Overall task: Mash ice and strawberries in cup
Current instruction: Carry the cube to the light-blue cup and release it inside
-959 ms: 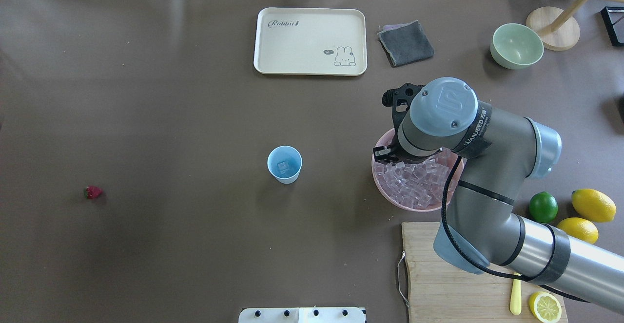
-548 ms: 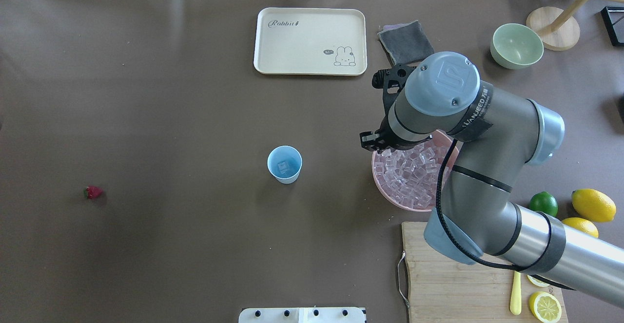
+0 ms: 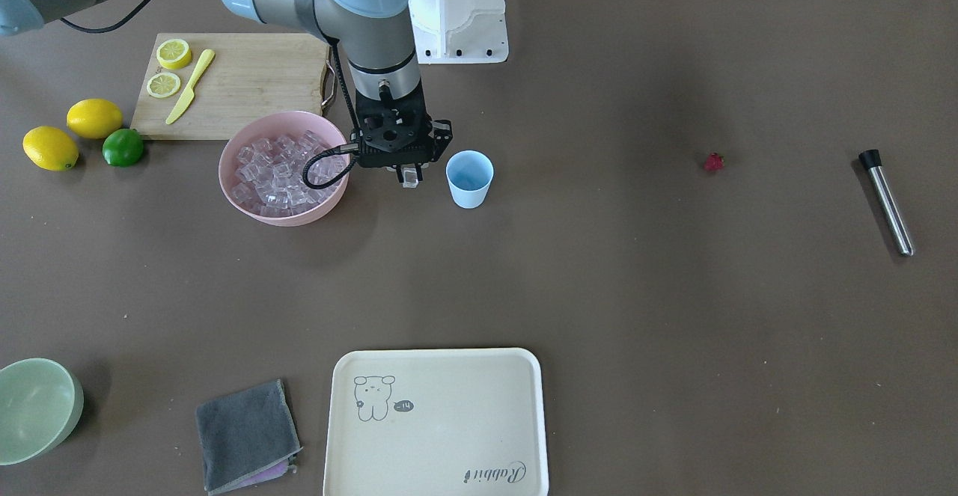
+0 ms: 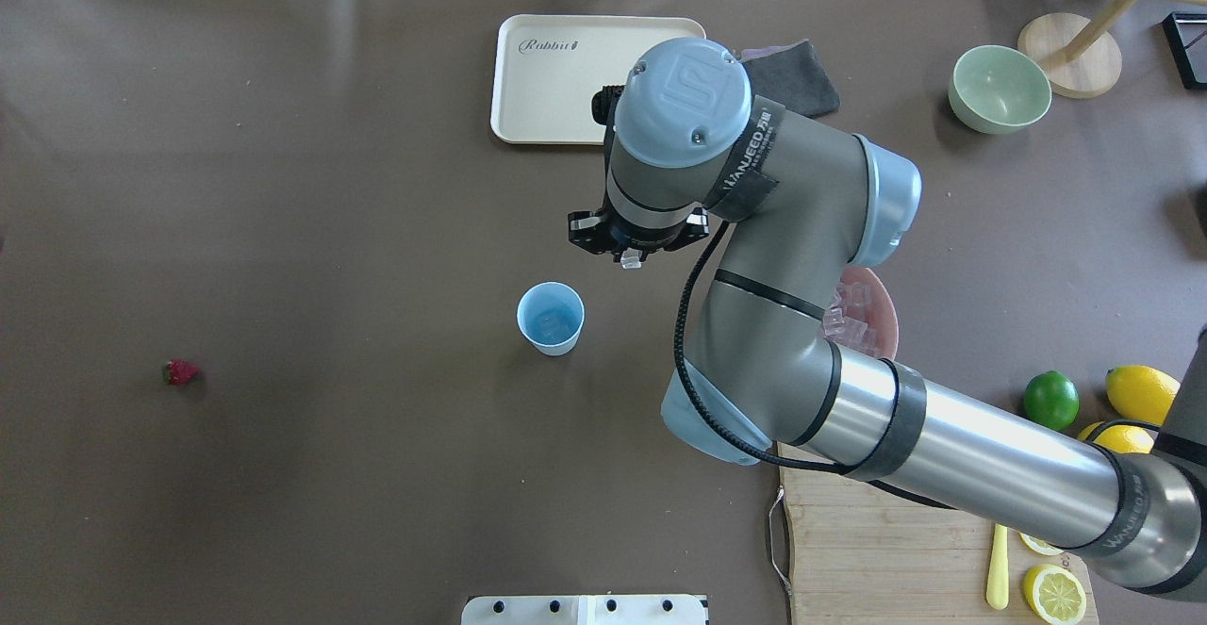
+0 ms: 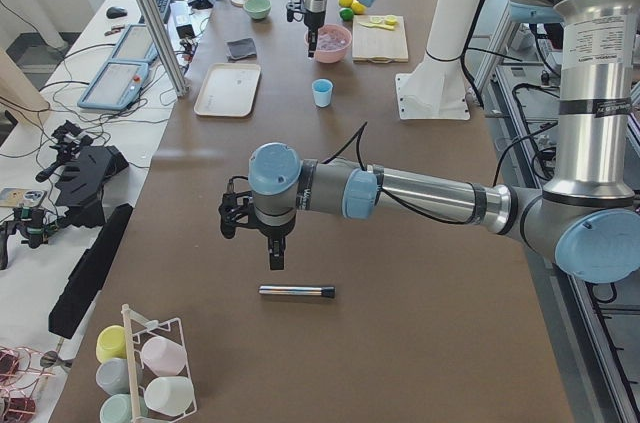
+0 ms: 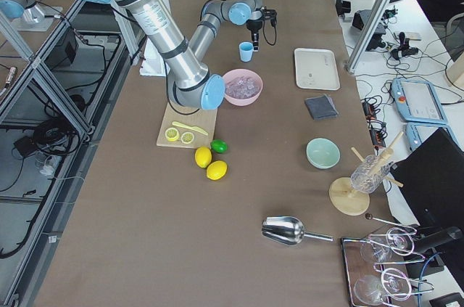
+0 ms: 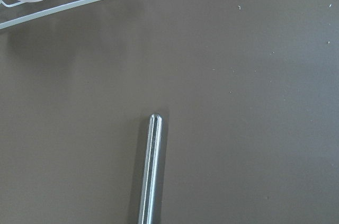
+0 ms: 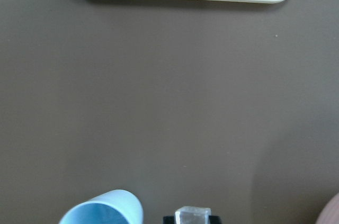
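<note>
The light-blue cup (image 4: 551, 318) stands upright mid-table and also shows in the front view (image 3: 469, 178) and the right wrist view (image 8: 103, 213). My right gripper (image 4: 630, 259) is shut on one clear ice cube (image 3: 408, 176), held above the table between the cup and the pink bowl (image 3: 247, 212), just beside the cup. The cube also shows in the right wrist view (image 8: 193, 216). The bowl holds many ice cubes (image 3: 281, 170). The strawberry (image 4: 179, 372) lies alone far to the left. My left gripper (image 5: 275, 261) hovers over a steel muddler (image 5: 297, 291); I cannot tell its state.
A cream tray (image 4: 600, 78), a grey cloth (image 4: 797, 74) and a pale green bowl (image 4: 998, 88) lie at the far side. A cutting board (image 4: 877, 550) with lemon slices and a yellow knife, a lime (image 4: 1050, 400) and lemons sit near right. A cup rack (image 5: 150, 373) stands by the muddler.
My right arm has risen out of the pink bowl and swung left toward the cup, carrying an ice cube. The cup and strawberry have not moved.
</note>
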